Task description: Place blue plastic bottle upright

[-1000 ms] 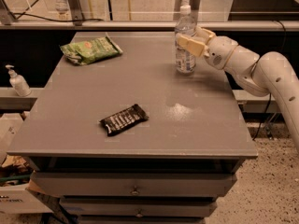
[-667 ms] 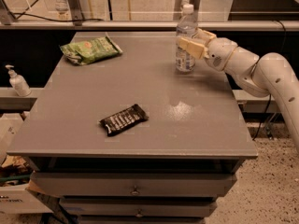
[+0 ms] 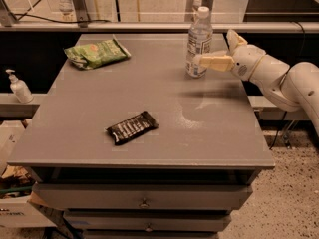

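Note:
The blue plastic bottle (image 3: 199, 43), clear with a white cap and a white label, stands upright on the grey table (image 3: 149, 103) near its far right edge. My gripper (image 3: 215, 48) is just to the right of the bottle at label height. It is open: one finger (image 3: 214, 61) reaches toward the bottle's lower part and the other finger (image 3: 233, 38) stands off to the right. The bottle is not clasped between them.
A green chip bag (image 3: 94, 53) lies at the far left of the table. A dark snack bar (image 3: 131, 127) lies near the front middle. A small white pump bottle (image 3: 19, 86) stands on a lower ledge to the left. Drawers run below the front edge.
The gripper, which was closed around the bottle, has opened and drawn back a little to the right. The bottle stays standing in the same spot.

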### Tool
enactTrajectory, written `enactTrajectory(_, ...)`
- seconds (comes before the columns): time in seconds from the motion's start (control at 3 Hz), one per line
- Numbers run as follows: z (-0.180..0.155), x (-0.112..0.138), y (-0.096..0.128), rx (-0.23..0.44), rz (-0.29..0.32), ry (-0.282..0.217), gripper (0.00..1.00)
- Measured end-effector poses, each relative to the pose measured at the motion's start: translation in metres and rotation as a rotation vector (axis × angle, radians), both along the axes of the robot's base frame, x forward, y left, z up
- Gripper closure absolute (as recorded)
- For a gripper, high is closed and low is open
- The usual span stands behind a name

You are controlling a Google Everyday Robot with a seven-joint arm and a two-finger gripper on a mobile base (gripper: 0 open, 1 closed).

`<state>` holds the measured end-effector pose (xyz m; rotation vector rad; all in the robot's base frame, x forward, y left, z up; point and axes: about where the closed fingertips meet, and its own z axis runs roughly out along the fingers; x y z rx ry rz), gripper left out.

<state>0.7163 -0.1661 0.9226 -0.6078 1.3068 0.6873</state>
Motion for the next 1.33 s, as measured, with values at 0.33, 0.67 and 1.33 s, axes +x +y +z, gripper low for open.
enactTrajectory(0.33,0.001,-0.004,-0.01,-0.011,-0.02,0.001,0.0)
enactTrajectory(0.67,0.004,-0.012,-0.028,-0.024,-0.049,-0.001,0.0)
enactTrajectory(1.33,0.005,-0.044,-0.079,-0.016,-0.171,0.006,0.0)
